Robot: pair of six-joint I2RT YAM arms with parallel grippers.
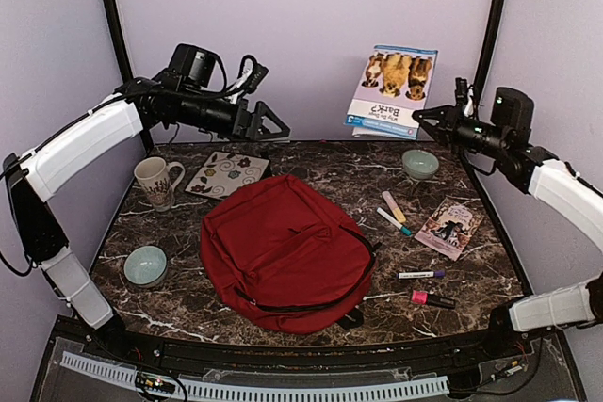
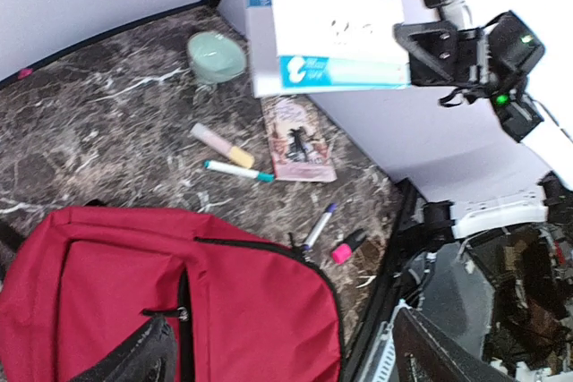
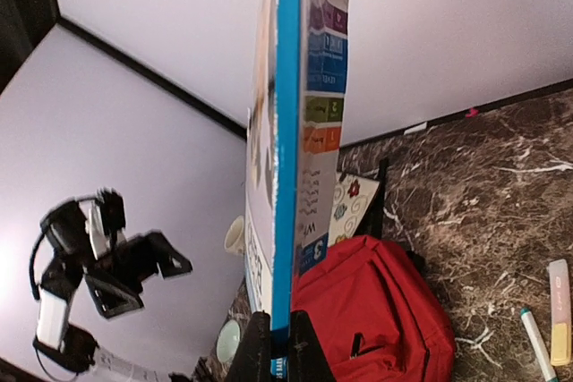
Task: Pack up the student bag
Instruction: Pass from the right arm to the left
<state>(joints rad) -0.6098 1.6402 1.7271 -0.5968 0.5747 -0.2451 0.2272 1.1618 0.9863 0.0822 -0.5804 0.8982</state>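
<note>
The student bag point(image 1: 287, 251) is a large dark-red backpack lying flat in the middle of the table, its zips closed; it also shows in the left wrist view point(image 2: 179, 301) and the right wrist view point(image 3: 376, 310). My right gripper point(image 1: 419, 118) point(image 3: 279, 339) is shut on the bottom edge of a thin book with dogs on its cover point(image 1: 393, 89) point(image 3: 288, 131), held upright in the air above the table's back right. My left gripper point(image 1: 273, 127) point(image 2: 286, 355) hangs open and empty, high over the back left, looking down at the bag.
A mug point(image 1: 157, 182) and a patterned tile point(image 1: 226, 173) stand at the back left. One pale green bowl point(image 1: 145, 265) sits front left, another point(image 1: 419, 164) back right. A small booklet point(image 1: 450, 226), a yellow highlighter point(image 1: 394, 206), a teal pen point(image 1: 394, 222), a purple marker point(image 1: 421, 275) and a pink marker point(image 1: 431, 299) lie right of the bag.
</note>
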